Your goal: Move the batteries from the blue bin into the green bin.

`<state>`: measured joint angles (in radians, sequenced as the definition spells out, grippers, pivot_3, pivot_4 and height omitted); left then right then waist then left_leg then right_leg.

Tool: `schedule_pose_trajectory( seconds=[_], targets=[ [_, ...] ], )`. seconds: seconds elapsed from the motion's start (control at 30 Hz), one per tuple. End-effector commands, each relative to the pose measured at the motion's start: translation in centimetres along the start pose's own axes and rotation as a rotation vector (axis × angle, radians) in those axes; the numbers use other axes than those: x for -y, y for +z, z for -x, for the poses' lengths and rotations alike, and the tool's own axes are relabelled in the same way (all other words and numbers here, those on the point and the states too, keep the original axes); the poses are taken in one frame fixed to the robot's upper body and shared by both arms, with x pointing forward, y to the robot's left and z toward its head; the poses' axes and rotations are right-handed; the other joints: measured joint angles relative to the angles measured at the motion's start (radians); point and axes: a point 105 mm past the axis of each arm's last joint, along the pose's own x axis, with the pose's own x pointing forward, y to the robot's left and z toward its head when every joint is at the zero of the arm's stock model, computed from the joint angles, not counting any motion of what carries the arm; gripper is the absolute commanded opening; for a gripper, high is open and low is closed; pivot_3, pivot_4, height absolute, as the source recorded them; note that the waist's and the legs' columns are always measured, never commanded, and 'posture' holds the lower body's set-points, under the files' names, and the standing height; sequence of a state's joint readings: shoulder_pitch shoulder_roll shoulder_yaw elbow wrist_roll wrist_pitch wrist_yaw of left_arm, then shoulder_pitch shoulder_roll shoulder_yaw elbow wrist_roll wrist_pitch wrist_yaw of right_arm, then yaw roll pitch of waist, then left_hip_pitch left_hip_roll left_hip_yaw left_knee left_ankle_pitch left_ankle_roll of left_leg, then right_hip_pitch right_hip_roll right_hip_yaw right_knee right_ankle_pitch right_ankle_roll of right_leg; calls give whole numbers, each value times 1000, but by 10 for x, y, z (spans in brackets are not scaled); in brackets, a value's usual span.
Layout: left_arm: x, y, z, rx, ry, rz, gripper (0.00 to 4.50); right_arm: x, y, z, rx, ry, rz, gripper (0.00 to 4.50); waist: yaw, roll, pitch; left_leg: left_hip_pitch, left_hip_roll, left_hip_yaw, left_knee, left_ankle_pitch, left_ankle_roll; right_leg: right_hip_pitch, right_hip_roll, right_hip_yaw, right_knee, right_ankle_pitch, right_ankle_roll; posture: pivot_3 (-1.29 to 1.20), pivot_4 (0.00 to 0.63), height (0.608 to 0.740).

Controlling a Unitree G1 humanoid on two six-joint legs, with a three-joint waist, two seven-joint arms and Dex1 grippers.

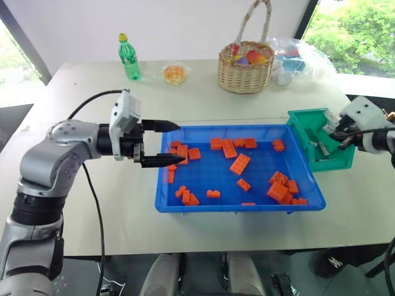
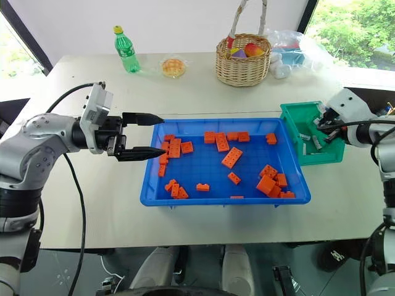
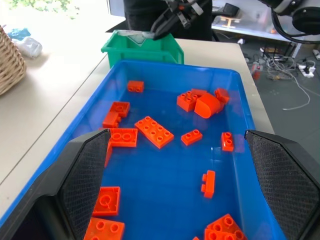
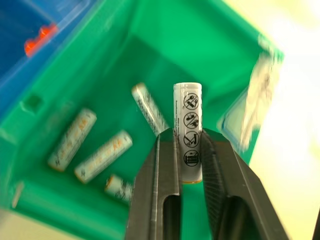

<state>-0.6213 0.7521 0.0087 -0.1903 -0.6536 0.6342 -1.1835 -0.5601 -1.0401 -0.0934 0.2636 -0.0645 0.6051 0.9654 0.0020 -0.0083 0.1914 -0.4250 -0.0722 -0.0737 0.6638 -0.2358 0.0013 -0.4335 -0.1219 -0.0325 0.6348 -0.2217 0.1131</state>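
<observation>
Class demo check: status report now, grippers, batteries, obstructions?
Left gripper open over blue bin. Right gripper shut on battery above green bin. Four batteries already inside. Nothing blocking.

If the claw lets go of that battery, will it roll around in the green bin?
Probably a bit. The battery held in the right claw is a smooth round cylinder, so it would likely roll or slide once dropped. The green bin has walls, which should stop it. It looks stiff, like the other batteries lying flat inside.
</observation>
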Motion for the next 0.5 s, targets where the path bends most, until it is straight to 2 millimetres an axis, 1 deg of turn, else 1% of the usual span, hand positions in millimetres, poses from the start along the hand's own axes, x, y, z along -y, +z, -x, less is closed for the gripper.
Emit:
schedule_pose_trajectory(
  seconds=[0.03,0.07,0.1,0.17,0.23,0.3,0.37,0.43,0.5],
  targets=[
    [-1,9,-2,12,-20,-50,4500,7,15,11,56,-56,26,2556,-1,0,0,0,0,0,0,0,0,0,0,0,0,0,0,0,150,693],
    [-1,8,-2,11,-22,-50,4500,8,15,12,63,-66,19,3068,-2,0,0,0,0,1,0,0,0,0,0,0,0,0,0,0,150,693],
    [-2,8,-2,11,-24,-50,4500,9,17,13,70,-73,13,3483,-3,0,0,0,0,1,0,0,0,0,0,0,0,0,0,0,150,693],
    [-2,7,-3,10,-29,-49,4500,11,19,18,92,-82,-1,3483,-4,0,0,0,0,1,0,0,0,0,0,0,0,0,0,0,150,693],
    [-2,6,-3,9,-31,-49,4500,10,26,28,151,-59,-30,3483,-4,0,0,0,0,0,0,0,0,0,0,0,0,0,0,0,150,693],
    [-1,4,-1,3,-28,-50,4500,1,35,44,240,-2,-59,3483,2,0,0,0,0,0,0,0,0,0,0,0,0,0,0,0,150,693],
    [-1,1,4,-3,-16,-39,4500,-12,40,64,319,67,-62,3483,8,0,0,0,0,0,0,0,1,0,0,0,0,0,0,0,150,693],
    [-2,-3,10,-10,1,-22,4500,-28,36,83,365,140,-63,3483,12,0,0,0,1,0,0,-1,2,0,0,0,0,0,0,0,150,693],
    [-3,-7,15,-15,20,-6,4500,-42,25,98,362,196,-96,3483,13,0,0,0,1,-1,0,-1,2,1,0,-1,-1,0,0,0,150,693]
  ],
)
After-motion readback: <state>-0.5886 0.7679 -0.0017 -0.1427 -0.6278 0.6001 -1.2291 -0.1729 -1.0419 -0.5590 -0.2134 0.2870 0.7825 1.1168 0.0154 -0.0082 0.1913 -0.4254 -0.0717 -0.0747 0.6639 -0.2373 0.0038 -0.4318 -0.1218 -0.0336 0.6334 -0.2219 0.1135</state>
